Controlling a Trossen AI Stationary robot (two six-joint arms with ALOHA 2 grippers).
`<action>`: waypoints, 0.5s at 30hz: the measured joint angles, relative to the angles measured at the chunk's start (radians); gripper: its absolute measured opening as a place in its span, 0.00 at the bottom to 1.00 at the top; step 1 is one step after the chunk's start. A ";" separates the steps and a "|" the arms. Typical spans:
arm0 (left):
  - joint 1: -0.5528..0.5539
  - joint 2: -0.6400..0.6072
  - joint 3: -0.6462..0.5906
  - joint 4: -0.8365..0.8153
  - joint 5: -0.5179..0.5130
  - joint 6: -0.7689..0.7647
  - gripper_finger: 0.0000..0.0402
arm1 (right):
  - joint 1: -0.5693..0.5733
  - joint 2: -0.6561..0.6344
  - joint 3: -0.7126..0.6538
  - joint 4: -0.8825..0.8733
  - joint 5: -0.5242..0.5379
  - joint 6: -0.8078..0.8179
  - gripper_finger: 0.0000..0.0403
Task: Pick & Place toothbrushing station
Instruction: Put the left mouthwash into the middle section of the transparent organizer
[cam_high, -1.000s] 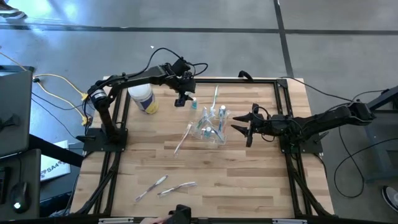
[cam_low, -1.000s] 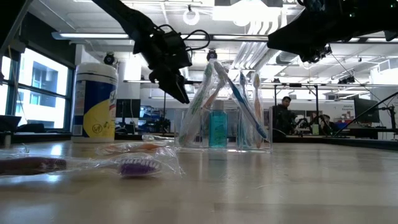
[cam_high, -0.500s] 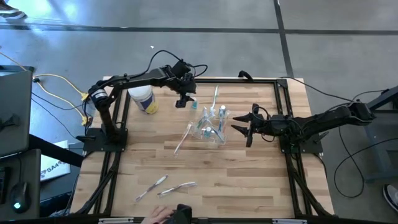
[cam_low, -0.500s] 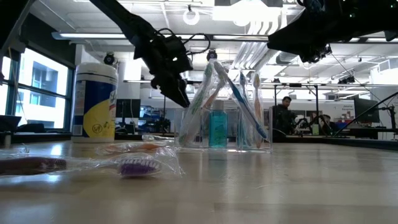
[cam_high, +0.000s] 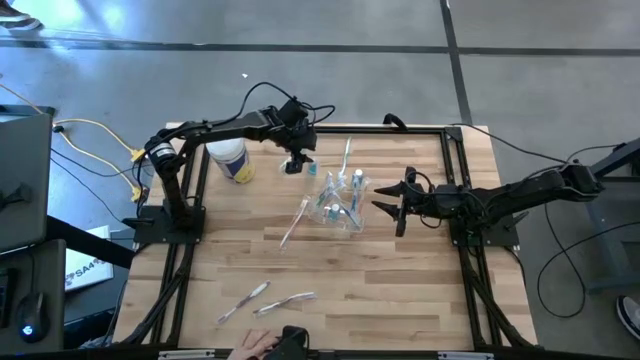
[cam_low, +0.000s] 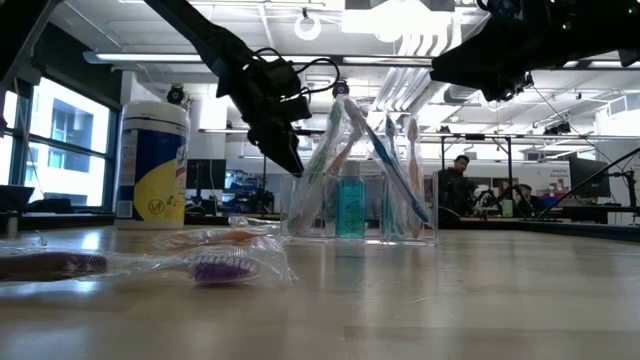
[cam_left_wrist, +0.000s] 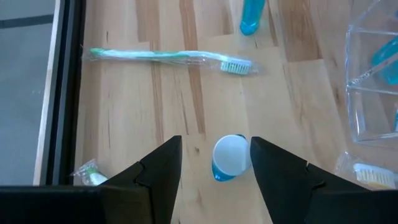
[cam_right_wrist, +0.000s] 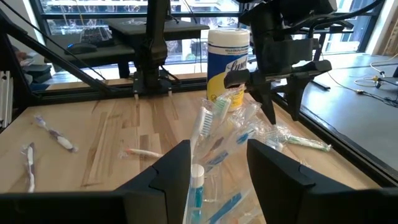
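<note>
The toothbrushing station (cam_high: 342, 200) is a clear plastic holder with toothbrushes and a small teal bottle in it. It stands on its base at mid-table and also shows in the low view (cam_low: 355, 195) and the right wrist view (cam_right_wrist: 217, 134). My left gripper (cam_high: 293, 161) hangs open beyond the station's far-left corner, tilted down. Its fingers (cam_left_wrist: 216, 146) stand on either side of a small blue bottle with a white cap (cam_left_wrist: 229, 157) without touching it. My right gripper (cam_high: 388, 208) waits open and level, just right of the station.
A white tub with a yellow label (cam_high: 228, 158) stands at the far left. Wrapped toothbrushes lie loose: a green one (cam_left_wrist: 168, 57) near the far edge, one left of the station (cam_high: 295, 222), two near the front (cam_high: 268, 298). A person's hand (cam_high: 255, 343) shows at the near edge.
</note>
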 joint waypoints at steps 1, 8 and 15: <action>0.000 0.000 0.000 -0.002 0.000 0.000 0.47 | 0.000 0.000 0.000 0.000 0.000 0.000 0.37; 0.000 0.000 0.000 -0.018 0.007 0.000 0.47 | 0.000 0.000 0.000 0.000 0.000 0.000 0.37; 0.000 0.000 0.000 -0.025 0.006 0.008 0.47 | 0.000 0.000 0.000 0.000 0.000 0.000 0.37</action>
